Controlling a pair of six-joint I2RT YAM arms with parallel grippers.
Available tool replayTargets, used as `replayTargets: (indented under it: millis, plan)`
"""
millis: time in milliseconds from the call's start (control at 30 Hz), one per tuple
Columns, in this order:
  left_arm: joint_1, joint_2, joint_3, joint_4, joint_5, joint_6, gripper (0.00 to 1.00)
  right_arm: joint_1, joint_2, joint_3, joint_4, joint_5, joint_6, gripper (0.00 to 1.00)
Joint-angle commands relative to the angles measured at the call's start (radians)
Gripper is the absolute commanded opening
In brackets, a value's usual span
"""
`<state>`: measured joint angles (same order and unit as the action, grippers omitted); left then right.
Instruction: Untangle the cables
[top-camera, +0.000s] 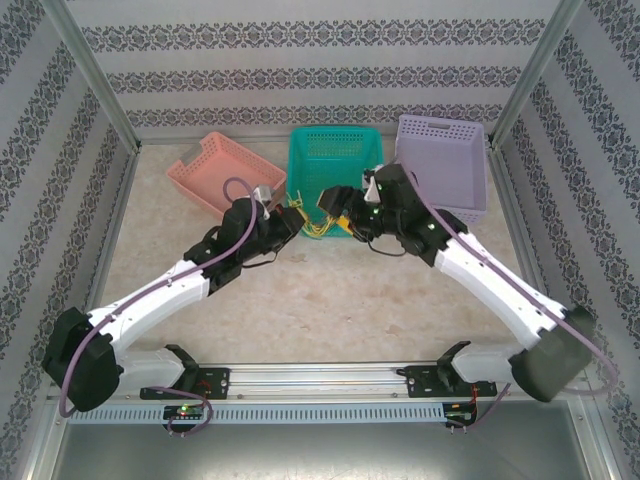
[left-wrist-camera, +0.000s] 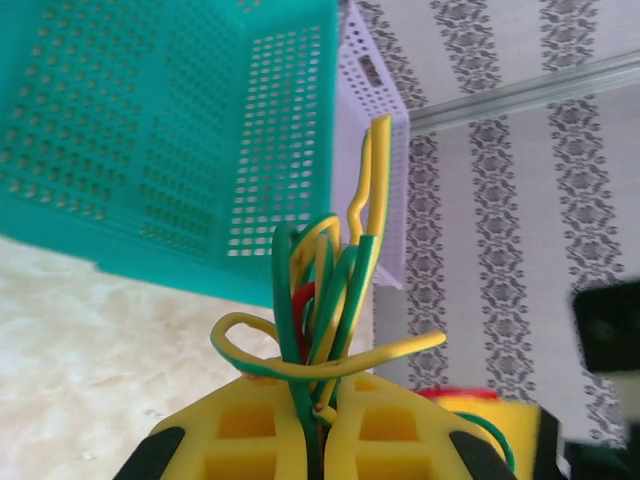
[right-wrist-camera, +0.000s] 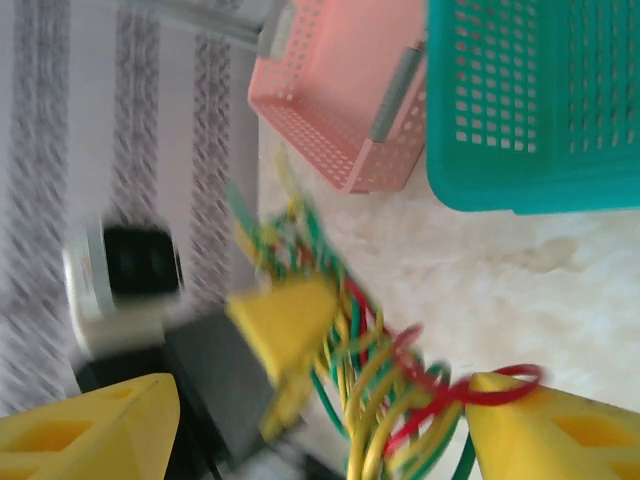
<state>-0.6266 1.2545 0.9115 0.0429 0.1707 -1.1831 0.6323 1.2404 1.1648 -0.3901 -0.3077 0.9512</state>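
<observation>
Left gripper (left-wrist-camera: 320, 405) pinches cables (left-wrist-camera: 335, 285); right gripper (right-wrist-camera: 320, 405) spread wide

robot laboratory test cell: a left arm (top-camera: 170, 285) and a right arm (top-camera: 500, 285) bolted to a mounting rail (top-camera: 320, 378) at a marble-patterned table (top-camera: 330, 310), enclosed by aluminium frame posts (top-camera: 97, 80) and wallpapered panels (top-camera: 300, 45); a pink basket (top-camera: 215, 160), a teal basket (top-camera: 335, 155) and a purple basket (top-camera: 440, 165) at the rear.

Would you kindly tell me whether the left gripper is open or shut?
Shut on the cables: the left gripper's yellow fingers meet, with the strands pinched between them.
</observation>
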Motion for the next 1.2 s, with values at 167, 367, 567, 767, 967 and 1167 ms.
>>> replayTargets:
  millis: [167,367,567,767,967,1167]
  plan:
    - [0.006,0.121,0.248,-0.381,0.106,0.270,0.00,-0.029,-0.181,-0.145,-0.088,0.118,-1.026,0.78]
    - [0.011,0.193,0.358,-0.495,0.153,0.385,0.00,0.040,-0.250,-0.249,0.005,0.119,-1.462,0.82]
    - [0.010,0.232,0.403,-0.526,0.184,0.405,0.00,0.138,-0.210,-0.306,0.204,0.340,-1.720,0.92]
    - [0.011,0.243,0.415,-0.530,0.194,0.399,0.00,0.190,-0.121,-0.267,0.234,0.401,-1.816,0.94]
    - [0.011,0.237,0.426,-0.512,0.178,0.377,0.00,0.226,-0.039,-0.233,0.190,0.417,-1.711,0.67]
    - [0.011,0.190,0.369,-0.413,0.152,0.303,0.00,0.183,0.014,-0.140,0.094,0.372,-1.361,0.18]
